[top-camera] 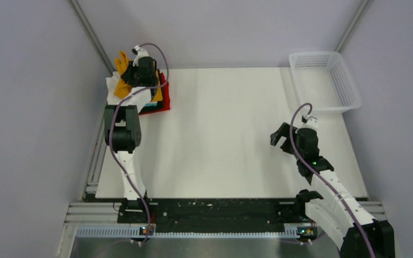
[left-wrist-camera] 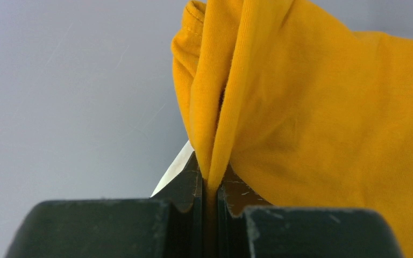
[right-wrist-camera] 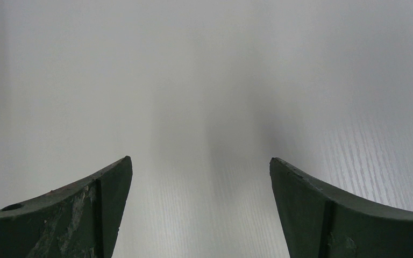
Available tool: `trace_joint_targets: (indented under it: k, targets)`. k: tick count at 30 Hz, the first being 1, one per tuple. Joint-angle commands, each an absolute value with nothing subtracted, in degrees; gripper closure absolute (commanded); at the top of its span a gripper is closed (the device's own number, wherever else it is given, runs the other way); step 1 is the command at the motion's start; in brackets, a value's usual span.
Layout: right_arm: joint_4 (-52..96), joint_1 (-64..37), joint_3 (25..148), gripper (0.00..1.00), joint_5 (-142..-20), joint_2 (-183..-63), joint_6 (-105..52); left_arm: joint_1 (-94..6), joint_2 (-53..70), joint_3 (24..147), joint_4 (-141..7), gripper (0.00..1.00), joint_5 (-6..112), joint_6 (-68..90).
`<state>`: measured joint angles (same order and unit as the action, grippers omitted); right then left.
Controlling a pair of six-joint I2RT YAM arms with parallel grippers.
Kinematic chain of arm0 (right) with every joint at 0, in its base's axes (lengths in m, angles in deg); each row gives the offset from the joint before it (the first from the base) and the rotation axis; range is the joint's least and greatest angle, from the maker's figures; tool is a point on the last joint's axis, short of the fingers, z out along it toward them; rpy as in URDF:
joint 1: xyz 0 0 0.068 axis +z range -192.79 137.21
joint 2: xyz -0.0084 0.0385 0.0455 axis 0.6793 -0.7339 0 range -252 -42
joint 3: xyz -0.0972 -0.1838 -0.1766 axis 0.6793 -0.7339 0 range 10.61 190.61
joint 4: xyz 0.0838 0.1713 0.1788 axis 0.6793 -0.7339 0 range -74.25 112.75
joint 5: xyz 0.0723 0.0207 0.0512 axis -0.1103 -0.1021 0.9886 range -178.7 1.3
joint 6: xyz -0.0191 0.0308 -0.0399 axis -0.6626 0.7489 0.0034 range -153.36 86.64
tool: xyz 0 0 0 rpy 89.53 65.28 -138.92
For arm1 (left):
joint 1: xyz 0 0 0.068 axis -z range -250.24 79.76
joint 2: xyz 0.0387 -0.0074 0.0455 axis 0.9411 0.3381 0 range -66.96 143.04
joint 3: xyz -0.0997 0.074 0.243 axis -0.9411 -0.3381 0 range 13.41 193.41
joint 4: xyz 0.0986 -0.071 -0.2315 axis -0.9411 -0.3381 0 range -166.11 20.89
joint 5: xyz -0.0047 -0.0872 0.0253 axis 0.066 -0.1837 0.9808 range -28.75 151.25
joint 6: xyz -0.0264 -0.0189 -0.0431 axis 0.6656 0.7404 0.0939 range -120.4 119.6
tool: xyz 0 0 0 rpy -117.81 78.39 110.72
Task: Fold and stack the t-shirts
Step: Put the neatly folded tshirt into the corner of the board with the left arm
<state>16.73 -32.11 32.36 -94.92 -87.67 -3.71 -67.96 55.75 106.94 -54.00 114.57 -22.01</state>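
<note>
In the top view's upper left, the left gripper (left-wrist-camera: 208, 200) pinches a bunched, creased fold of the orange-yellow t-shirt (left-wrist-camera: 322, 123) by the folded stack (top-camera: 164, 104). The right gripper (right-wrist-camera: 201, 209) stands spread.

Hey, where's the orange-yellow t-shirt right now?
In the top view the orange-yellow t-shirt is at the far left corner of the table, pinched in the left gripper by the stack of folded shirts.

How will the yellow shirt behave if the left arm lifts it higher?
Probably floppy: the yellow shirt bunches in loose folds at the left gripper. Only a thin fold sits between the shut jaws, so it may slip if jerked. It looks thin and light, so likely to sway.
</note>
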Motion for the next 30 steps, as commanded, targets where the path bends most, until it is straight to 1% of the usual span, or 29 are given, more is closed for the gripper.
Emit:
trace_joint_targets:
  k: [1, 3, 6, 9, 10, 11, 12, 13, 14, 16, 19, 22, 24, 27, 30]
  targets:
    - [17.99, -32.46, 34.78, 0.04, -95.83, -88.1, -3.57, -68.77, 56.5, 110.66, -47.33, 1.0, 115.01, -23.74]
    - [17.97, -32.48, 34.77, 0.04, -95.92, -88.37, -3.63, -68.75, 57.91, 111.35, -44.02, 1.0, 117.25, -25.78]
    - [17.49, -32.5, 34.94, 0.04, -96.19, -88.41, -3.56, -68.66, 58.5, 111.08, -41.72, 1.0, 116.55, -28.9]
    - [17.96, -32.42, 34.61, 0.04, -96.6, -88.34, -3.61, -68.62, 59.93, 110.99, -34.21, 1.0, 121.85, -34.25]
    - [18.03, -32.47, 34.64, 0.04, -96.51, -88.36, -3.6, -68.58, 60.45, 111.15, -32.42, 0.85, 123.24, -35.49]
    - [17.94, -32.44, 34.7, 0.04, -96.37, -88.46, -3.58, -68.53, 60.91, 111.36, -31.08, 0.61, 124.53, -36.51]
    - [17.88, -32.47, 34.81, 0.04, -96.23, -88.63, -3.56, -68.49, 61.32, 111.66, -30.3, 0.4, 125.5, -37.2]
    - [17.74, -32.5, 34.89, 0.04, -96.03, -88.66, -3.57, -68.48, 61.43, 111.86, -30.1, 0.08, 126.13, -37.44]
    - [17.66, -32.48, 35.0, 0.04, -95.95, -88.58, -3.56, -68.48, 61.47, 112.03, -30.43, 0.02, 126.52, -37.16]
    - [17.46, -32.46, 35.1, 0.04, -95.77, -88.35, -3.56, -68.39, 60.8, 112.23, -33.46, 0.01, 126.6, -34.03]
    - [17.29, -32.53, 35.09, 0.04, -95.6, -87.68, -3.54, -68.31, 58.03, 112.08, -45.01, 0.01, 124.62, -24.51]
    - [17.28, -32.5, 35.09, 0.04, -95.55, -87.2, -3.47, -68.19, 53.99, 112.15, -60.19, 0.01, 117.35, -9.23]
    - [17.44, -32.43, 35.21, 0.04, -95.07, -87.1, -3.48, -67.86, 50.24, 110.84, -66.79, 0.01, 112.17, 0.08]
    - [17.95, -32.43, 35.23, 0.04, -93.88, -87.21, -3.47, -66.29, 43.29, 104.73, -66.2, 0.01, 107.57, 8.87]
    - [18.02, -32.47, 35.37, 0.04, -93.86, -87.53, -3.66, -62.97, 36.79, 99.78, -63.38, 0.01, 109.79, 12.58]
